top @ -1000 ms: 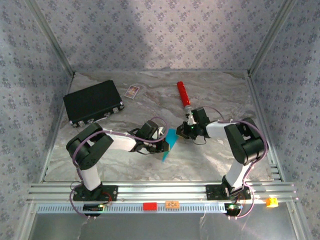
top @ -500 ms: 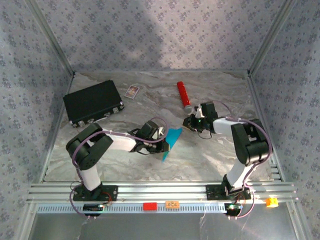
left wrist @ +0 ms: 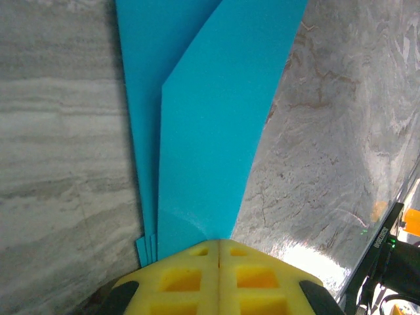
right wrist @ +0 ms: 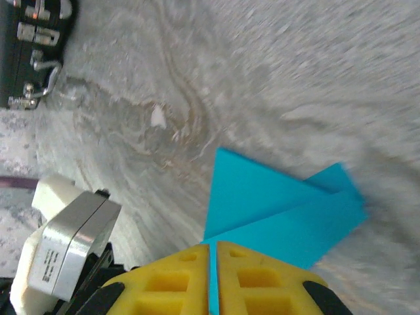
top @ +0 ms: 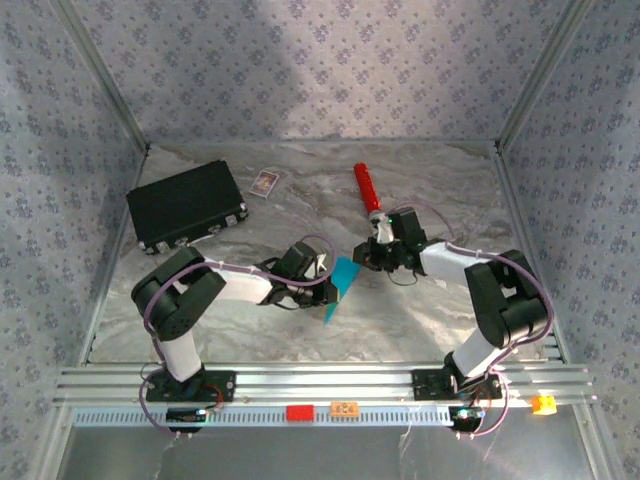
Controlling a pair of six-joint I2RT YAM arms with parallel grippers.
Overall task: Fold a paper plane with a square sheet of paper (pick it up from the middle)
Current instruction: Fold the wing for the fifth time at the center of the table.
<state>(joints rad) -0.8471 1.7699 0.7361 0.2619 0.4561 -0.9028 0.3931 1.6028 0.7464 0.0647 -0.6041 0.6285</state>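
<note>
The cyan sheet of paper point(top: 342, 282) is folded into a narrow layered wedge and lies flat on the table's middle. My left gripper point(top: 324, 287) is shut on its left end. In the left wrist view the stacked layers of paper point(left wrist: 210, 131) run up and away from the closed yellow pads of the left gripper point(left wrist: 218, 246). My right gripper point(top: 366, 257) is at the paper's upper right edge. In the right wrist view the right gripper point(right wrist: 213, 248) is closing on the paper point(right wrist: 275, 203), with a thin cyan strip between its pads.
A black case point(top: 186, 206) lies at the back left, and a small white card point(top: 264, 182) sits beside it. A red cylinder point(top: 366, 188) lies just behind the right gripper. Patterned walls close off the sides and back.
The right gripper drew back to the right and away, then returned to the paper's upper right edge. The left arm and the paper have stayed in place.
</note>
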